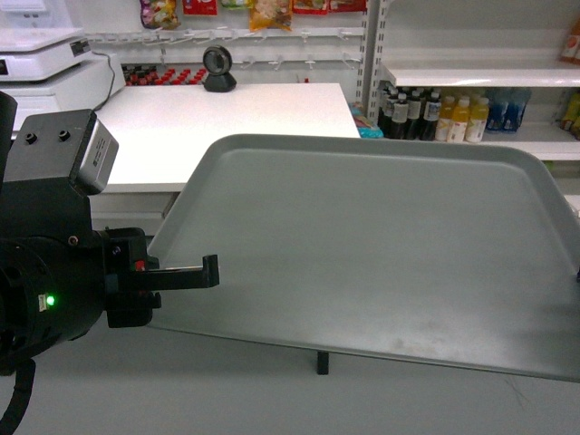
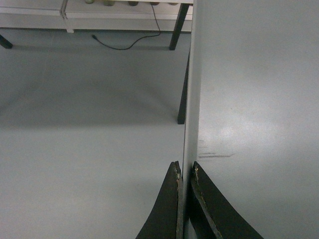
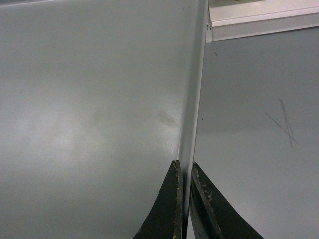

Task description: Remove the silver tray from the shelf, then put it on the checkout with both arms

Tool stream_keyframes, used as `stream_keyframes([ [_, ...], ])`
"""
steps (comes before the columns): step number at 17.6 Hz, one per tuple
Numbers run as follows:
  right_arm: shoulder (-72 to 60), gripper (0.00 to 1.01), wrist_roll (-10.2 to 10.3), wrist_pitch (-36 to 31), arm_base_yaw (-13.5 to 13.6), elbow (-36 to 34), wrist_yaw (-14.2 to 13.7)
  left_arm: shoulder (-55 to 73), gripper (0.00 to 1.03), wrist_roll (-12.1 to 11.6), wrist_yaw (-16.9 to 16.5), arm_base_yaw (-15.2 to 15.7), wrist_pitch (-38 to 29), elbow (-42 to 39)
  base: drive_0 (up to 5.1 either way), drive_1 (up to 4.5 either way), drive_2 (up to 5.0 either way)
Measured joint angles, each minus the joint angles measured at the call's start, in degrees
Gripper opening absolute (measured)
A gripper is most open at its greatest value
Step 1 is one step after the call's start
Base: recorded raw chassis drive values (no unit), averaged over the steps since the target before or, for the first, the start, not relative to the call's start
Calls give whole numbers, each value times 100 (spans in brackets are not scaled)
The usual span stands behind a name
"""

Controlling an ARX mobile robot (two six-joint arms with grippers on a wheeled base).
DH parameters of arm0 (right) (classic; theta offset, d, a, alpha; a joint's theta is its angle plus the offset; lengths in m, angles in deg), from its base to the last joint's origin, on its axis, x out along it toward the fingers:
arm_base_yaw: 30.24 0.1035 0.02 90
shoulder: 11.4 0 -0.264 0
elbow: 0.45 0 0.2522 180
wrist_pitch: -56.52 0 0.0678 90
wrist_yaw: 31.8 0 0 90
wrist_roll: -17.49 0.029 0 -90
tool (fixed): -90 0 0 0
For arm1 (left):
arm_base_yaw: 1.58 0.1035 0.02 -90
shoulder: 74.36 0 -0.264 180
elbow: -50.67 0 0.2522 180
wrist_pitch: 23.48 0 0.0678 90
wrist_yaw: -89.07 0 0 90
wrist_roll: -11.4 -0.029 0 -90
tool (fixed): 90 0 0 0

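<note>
The silver tray (image 1: 362, 245) hangs in the air over the grey floor, tilted slightly, its flat face empty. My left gripper (image 1: 210, 270) is shut on the tray's left rim; in the left wrist view the gripper (image 2: 185, 167) pinches the thin edge of the tray (image 2: 254, 99). My right gripper (image 3: 184, 165) is shut on the opposite rim of the tray (image 3: 89, 99); it lies past the right edge of the head view. The white checkout (image 1: 236, 127) stands behind the tray at the left. The shelf (image 1: 480, 74) is at the back right.
Bottles (image 1: 453, 116) line the lower shelf board. A round black device (image 1: 218, 68) sits at the checkout's far edge and a white scale (image 1: 36, 45) stands at the far left. Snack bags hang on the back wall. A cable (image 2: 124, 45) lies on the floor.
</note>
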Motion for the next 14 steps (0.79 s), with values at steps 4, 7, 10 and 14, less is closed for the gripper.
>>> stream_keyframes([
  [4, 0, 3, 0, 15, 0, 0, 0, 0, 3, 0, 0, 0, 15, 0, -502, 244, 244],
  [7, 0, 3, 0, 9, 0, 0, 0, 0, 3, 0, -2, 0, 7, 0, -502, 244, 244],
  [10, 0, 3, 0, 7, 0, 0, 0, 0, 3, 0, 0, 0, 0, 0, -502, 244, 244],
  [14, 0, 3, 2, 2, 0, 0, 0, 0, 3, 0, 2, 0, 2, 0, -502, 244, 244],
])
